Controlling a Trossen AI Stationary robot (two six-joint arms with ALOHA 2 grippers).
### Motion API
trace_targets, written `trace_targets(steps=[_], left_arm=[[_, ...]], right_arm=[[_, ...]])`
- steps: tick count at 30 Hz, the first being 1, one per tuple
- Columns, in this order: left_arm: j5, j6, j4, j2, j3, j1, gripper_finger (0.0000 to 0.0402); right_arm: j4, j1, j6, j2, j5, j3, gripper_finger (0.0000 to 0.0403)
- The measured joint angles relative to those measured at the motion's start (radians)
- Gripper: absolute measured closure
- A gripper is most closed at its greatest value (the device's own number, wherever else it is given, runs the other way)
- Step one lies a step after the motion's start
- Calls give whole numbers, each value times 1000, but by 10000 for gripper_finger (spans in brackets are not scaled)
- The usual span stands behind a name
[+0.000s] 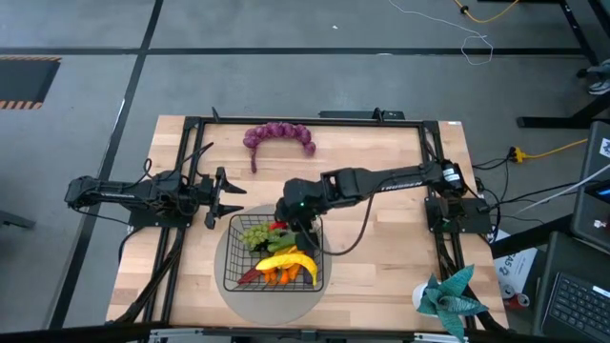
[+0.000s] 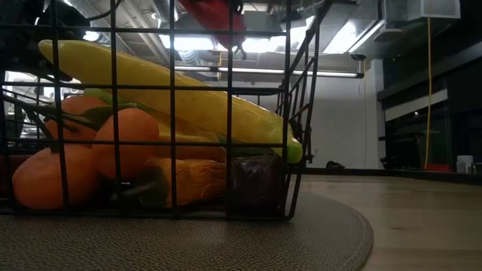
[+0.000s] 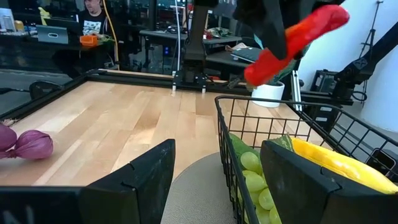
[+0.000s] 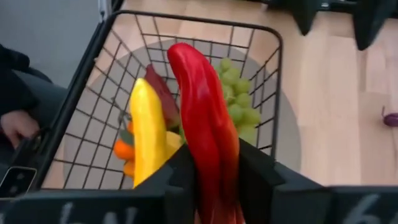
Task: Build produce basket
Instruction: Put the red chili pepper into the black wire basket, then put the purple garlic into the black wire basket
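Black wire-mesh basket [image 1: 232, 255] holds several pieces; right gripper [image 4: 214, 163] pinches long red chili [image 4: 205, 118] above it; purple onions [image 1: 278, 135] remain out.

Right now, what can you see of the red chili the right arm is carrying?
The red chili is a long, glossy, smooth piece, plastic by its look, slightly curved with a rounded tip. It sits lengthwise between the fingers of the right gripper, which are closed on its sides. It hangs in the air above the basket, over the green grapes and banana, touching nothing but the fingers. The left wrist view shows it tilted.
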Motion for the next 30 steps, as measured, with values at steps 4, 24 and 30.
trace_targets(steps=[4,24,30], left_arm=[[-1,0,0,0,0,0,170],[-2,0,0,0,0,0,170],[-2,0,0,0,0,0,170]], right_arm=[[0,24,-1,6,1,0,282],[-18,13,-149,6,306,0,266],[-75,-52,-216,6,702,0,266]])
